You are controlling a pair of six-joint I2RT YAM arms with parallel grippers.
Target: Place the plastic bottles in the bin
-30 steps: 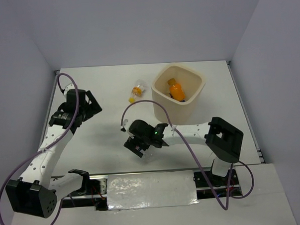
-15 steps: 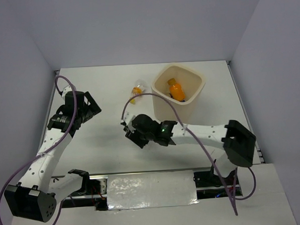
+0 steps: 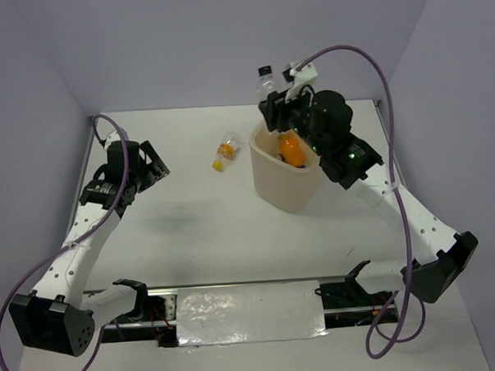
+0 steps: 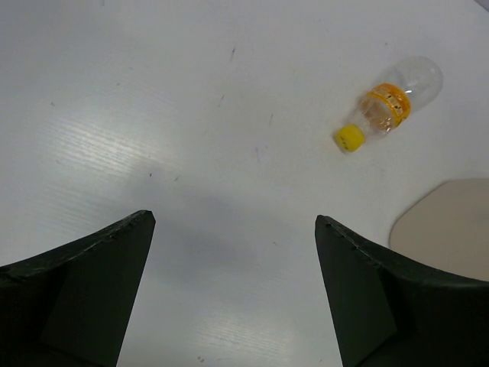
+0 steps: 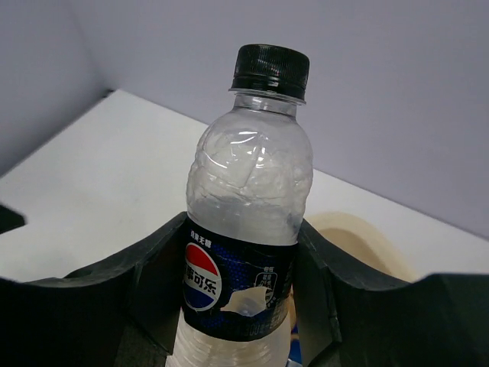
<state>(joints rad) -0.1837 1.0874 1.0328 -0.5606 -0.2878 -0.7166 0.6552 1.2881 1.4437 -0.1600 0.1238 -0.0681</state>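
Clamped at the labelled waist in the right claw (image 3: 280, 110): the clear dark-capped bottle (image 5: 248, 222), upright, raised above the far left rim of the bin (image 3: 272, 174). Looks empty, so probably light, thin-walled and springy; safer pinched at the middle than at the slick shoulder. Already inside the bin: the orange-filled bottle (image 3: 290, 148), likely heavier. Lying on the desk (image 3: 192, 225) just left of the bin: the yellow-capped bottle (image 4: 386, 107), apt to roll, best taken across its body. Left claw (image 4: 233, 222) spread wide, holding nothing.

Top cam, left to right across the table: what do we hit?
Left gripper → yellow-capped clear bottle → cream bin. Left out: right gripper, its dark-capped bottle, orange bottle in the bin; all overlap the bin.
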